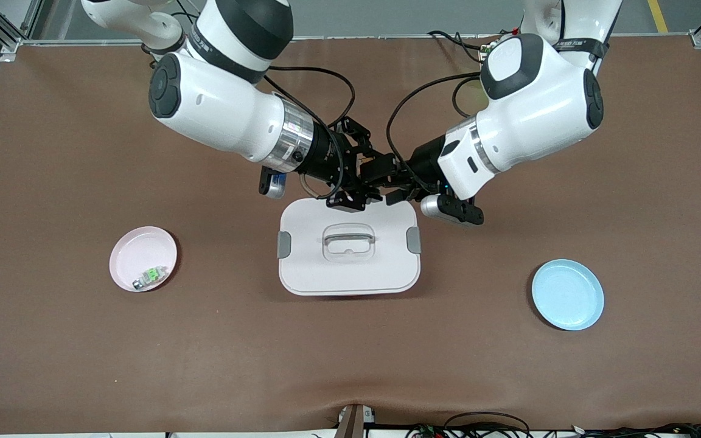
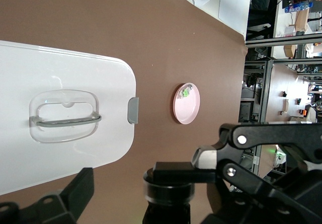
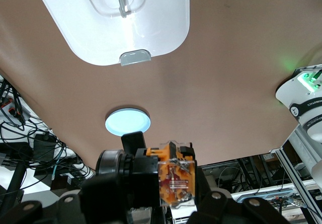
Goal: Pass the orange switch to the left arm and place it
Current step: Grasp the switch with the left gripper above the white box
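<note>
2 pincers meet above the box [image 1: 348,255] edge nearest the arm bases. Right pincer [image 3: 173,196] clamped on the 1 orange switch [image 3: 175,179], seen only in the right wrist view. Left pincer [image 2: 136,183] apart, facing it. 2 plates on bench [image 1: 52,340]: pink plate [image 1: 143,258] w/ green switch [image 1: 151,276], blue plate [image 1: 567,294].

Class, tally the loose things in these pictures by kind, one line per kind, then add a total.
Plates: 2, pink plate, blue plate
Boxes: 1, white box
Switches: 2, orange switch, green-and-silver switch
Total: 5
</note>
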`<action>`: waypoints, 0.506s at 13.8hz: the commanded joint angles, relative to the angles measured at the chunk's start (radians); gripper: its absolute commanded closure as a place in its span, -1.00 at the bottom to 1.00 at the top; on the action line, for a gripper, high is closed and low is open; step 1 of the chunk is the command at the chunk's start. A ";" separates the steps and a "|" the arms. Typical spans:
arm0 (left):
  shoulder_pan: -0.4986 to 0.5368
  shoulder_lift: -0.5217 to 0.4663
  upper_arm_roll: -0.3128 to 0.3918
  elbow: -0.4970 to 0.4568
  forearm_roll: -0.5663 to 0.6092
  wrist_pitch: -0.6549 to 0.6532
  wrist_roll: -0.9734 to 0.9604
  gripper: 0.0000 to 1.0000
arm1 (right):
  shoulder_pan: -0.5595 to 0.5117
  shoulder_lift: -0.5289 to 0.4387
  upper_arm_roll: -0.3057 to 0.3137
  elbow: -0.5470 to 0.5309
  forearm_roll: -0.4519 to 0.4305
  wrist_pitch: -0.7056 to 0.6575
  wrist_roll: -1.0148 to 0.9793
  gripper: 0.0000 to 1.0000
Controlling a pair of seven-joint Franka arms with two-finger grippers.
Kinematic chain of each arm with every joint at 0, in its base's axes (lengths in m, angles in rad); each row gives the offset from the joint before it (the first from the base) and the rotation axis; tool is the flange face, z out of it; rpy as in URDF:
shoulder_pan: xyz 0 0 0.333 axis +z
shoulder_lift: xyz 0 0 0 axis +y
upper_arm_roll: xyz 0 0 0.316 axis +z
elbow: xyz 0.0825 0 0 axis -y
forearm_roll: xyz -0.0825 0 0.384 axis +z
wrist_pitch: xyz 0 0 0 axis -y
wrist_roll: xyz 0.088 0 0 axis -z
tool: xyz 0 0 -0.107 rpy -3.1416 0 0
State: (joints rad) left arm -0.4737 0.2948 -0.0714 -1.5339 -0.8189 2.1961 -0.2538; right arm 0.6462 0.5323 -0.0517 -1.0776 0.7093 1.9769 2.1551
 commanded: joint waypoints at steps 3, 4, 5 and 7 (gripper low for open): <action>-0.002 0.003 0.001 0.005 0.010 0.008 0.010 0.80 | 0.006 0.032 -0.005 0.044 -0.008 0.014 0.023 1.00; -0.002 0.003 0.001 0.005 0.009 0.008 0.010 1.00 | 0.003 0.040 -0.007 0.044 -0.008 0.020 0.020 1.00; 0.000 0.001 0.001 0.005 0.010 0.008 0.010 1.00 | 0.004 0.043 -0.005 0.044 -0.008 0.029 0.019 1.00; 0.017 0.001 0.001 0.006 0.010 0.005 0.010 1.00 | 0.010 0.055 -0.007 0.044 -0.008 0.046 0.019 1.00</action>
State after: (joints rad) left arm -0.4707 0.2996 -0.0721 -1.5287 -0.8174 2.2030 -0.2510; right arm 0.6505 0.5587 -0.0483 -1.0743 0.7106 2.0070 2.1552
